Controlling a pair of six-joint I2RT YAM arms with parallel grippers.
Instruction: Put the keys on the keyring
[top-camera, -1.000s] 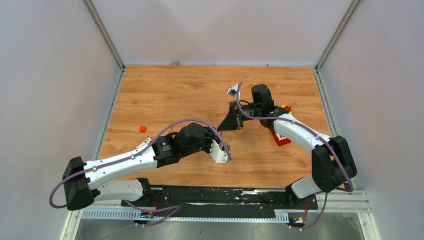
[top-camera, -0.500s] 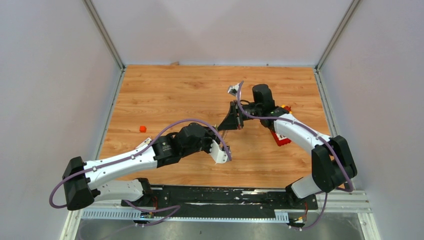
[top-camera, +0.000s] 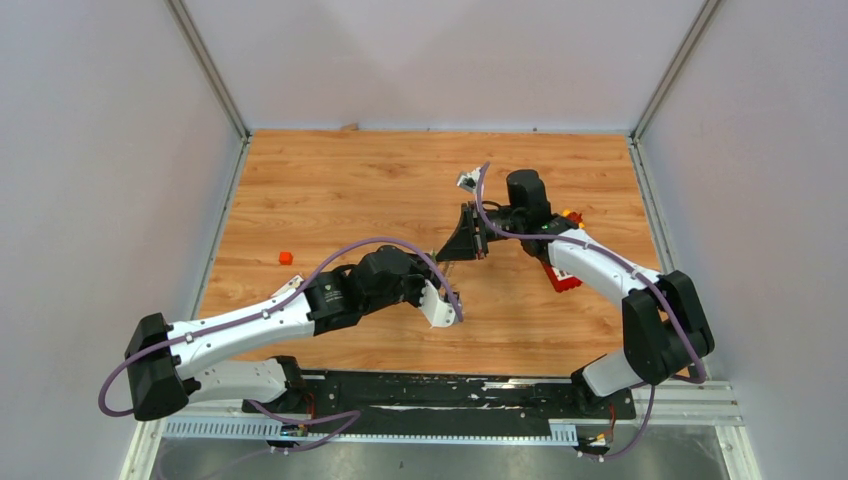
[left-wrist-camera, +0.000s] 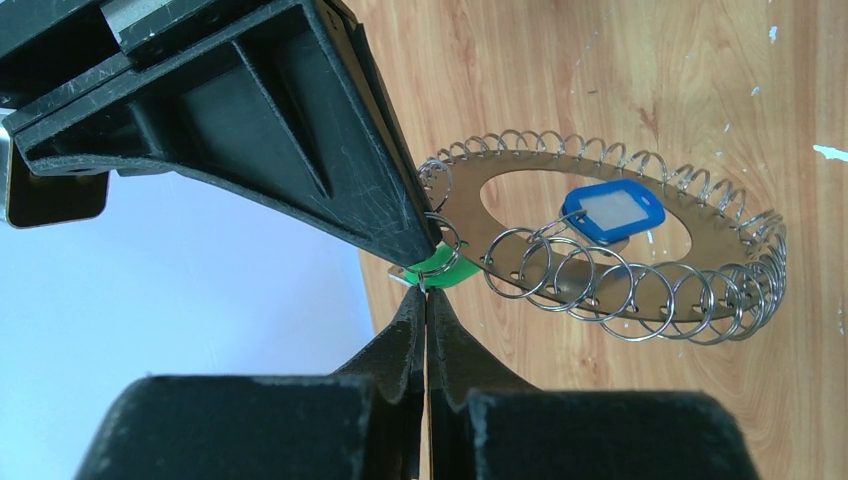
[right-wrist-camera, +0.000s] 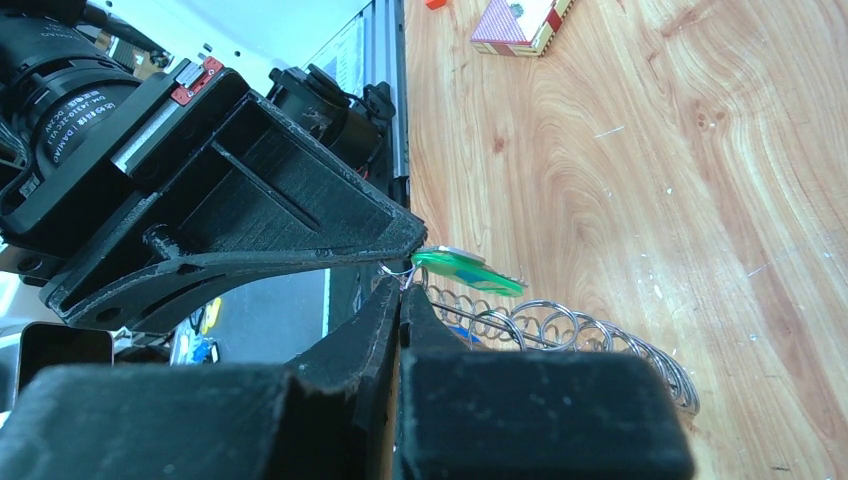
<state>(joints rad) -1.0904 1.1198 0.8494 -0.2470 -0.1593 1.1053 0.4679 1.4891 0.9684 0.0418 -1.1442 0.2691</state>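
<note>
Set against the top views from half a second and a second ago, almost nothing differs: both arms hold the same reach toward the middle of the wooden table (top-camera: 330, 190), their tips meeting there, and the right wrist has shifted by a trace at most. The left gripper (left-wrist-camera: 425, 300) has its fingers pressed together with no gap showing, and the right gripper (right-wrist-camera: 400, 292) is closed just as tightly. The two tips converge on one spot, at the small wire loop of the green key (left-wrist-camera: 440, 268). The pictures do not settle which pair of fingers actually pinches that loop. The green key sits at the near edge of the keyring (left-wrist-camera: 715, 250), touching its fringe of small split rings, and from the right wrist it shows raised off the wood. The keyring is a flat silver plate with an oval hole, lying over the table just beyond the fingertips. The blue key (left-wrist-camera: 613, 210) rests across that hole, on one of the small rings. A red block (top-camera: 563, 277) lies under the right forearm, and a small orange cube (top-camera: 286, 257) sits well apart to the left
</note>
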